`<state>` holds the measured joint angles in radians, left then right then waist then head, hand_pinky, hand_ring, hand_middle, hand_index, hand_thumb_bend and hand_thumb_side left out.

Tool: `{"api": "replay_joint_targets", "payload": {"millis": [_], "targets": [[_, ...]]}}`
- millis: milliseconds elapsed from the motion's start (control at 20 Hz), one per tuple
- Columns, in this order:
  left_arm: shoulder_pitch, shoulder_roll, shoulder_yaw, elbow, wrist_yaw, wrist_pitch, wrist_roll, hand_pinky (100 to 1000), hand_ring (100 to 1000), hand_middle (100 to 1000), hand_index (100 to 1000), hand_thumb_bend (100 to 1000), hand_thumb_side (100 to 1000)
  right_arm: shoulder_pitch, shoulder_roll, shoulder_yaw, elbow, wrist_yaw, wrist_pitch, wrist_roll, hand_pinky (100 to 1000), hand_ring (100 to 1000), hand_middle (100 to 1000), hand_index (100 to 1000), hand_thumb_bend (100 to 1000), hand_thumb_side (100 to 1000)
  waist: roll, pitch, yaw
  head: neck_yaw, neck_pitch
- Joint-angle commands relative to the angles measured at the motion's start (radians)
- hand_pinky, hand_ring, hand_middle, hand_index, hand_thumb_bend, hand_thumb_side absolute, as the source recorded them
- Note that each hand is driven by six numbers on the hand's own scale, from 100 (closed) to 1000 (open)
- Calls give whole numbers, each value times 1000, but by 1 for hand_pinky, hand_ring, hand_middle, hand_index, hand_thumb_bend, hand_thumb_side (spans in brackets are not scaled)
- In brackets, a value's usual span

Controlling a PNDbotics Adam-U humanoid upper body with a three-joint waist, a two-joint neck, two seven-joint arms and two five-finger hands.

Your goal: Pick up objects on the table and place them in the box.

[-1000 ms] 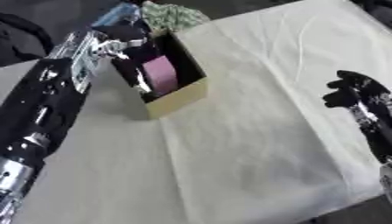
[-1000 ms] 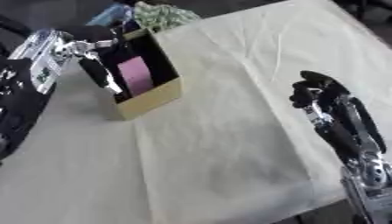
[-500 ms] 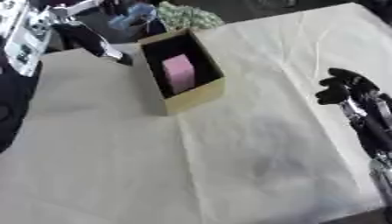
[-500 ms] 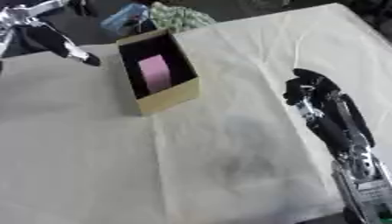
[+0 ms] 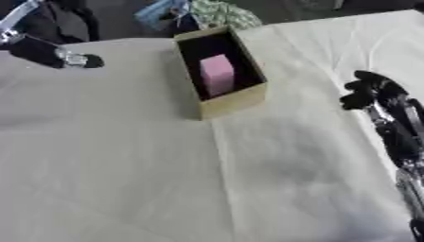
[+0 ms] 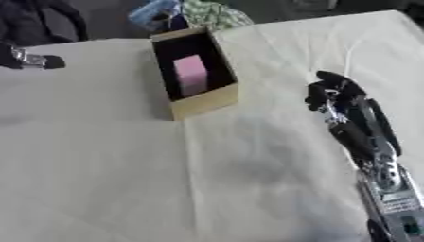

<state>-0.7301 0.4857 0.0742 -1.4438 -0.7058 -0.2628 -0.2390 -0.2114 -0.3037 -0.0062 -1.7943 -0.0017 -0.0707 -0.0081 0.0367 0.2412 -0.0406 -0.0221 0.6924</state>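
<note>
With the pink block [image 5: 217, 74] lying in the box [image 5: 234, 100], my left hand [image 5: 73, 59] hangs empty, fingers unclear; right hand [image 6: 330, 92] curled, idle; next, find another object.

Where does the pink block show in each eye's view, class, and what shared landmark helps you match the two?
Left eye view: pink block sits inside the box, upper centre.
Right eye view: the block sits in the same box, upper centre, shifted left.
Shared landmark: the box's tan front wall.
</note>
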Motion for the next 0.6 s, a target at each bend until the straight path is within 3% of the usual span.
{"api": "replay_joint_targets", "payload": {"millis": [50,400,600], "targets": [[45,-26,28,-83,59,52,58,732,643,628,742,773,557,-11,-7,-9,-20,-5,0,-6,650,647,677,848,456,669,-5,-12,5,13,-10],[237,-87,10,-231,177,170,174,727,641,629,741,765,569,-11,-3,-7,-20,-7,1,-5,649,644,673,848,457,668,-17,-10,24,47,3],[328,-111,1,-306,245,221,190,725,638,628,744,760,580,-14,-2,1,-20,-8,2,2,649,644,672,847,458,667,-23,-8,32,62,12]]}}
